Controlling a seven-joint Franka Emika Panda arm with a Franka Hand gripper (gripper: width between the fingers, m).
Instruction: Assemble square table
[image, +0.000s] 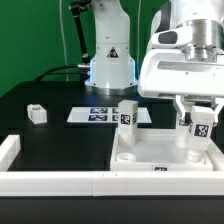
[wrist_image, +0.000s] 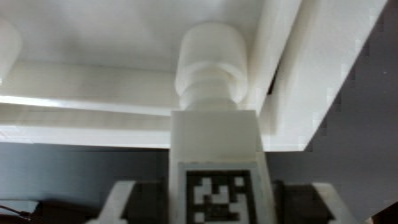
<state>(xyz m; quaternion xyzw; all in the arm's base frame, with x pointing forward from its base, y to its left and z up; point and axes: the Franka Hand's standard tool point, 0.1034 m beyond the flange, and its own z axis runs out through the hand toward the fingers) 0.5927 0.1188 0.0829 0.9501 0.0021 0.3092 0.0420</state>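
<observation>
The square top (image: 160, 152) lies flat on the black table (image: 50, 135), towards the exterior view's right and close to the near border wall (image: 60, 181), with a small black-and-white tag (image: 160, 170) on the side that faces the camera. Above its near corner on the exterior view's right, a tagged leg (image: 200, 128) hangs upright in the tool (image: 199, 118), whose two fingers are closed on the leg's upper part. In the wrist view this leg (wrist_image: 217, 130) runs away from the camera. Its rounded end lies near a raised rim of the square top (wrist_image: 107, 60), but whether it touches the top cannot be told. The tool (wrist_image: 217, 205) shows only as dim finger edges on either side of the leg's tag. A second leg (image: 128, 116) stands upright at the top's far corner on the exterior view's left. Just behind it lies the marker board (image: 95, 115). A small white part (image: 37, 114) sits well apart, further to the exterior view's left.
</observation>
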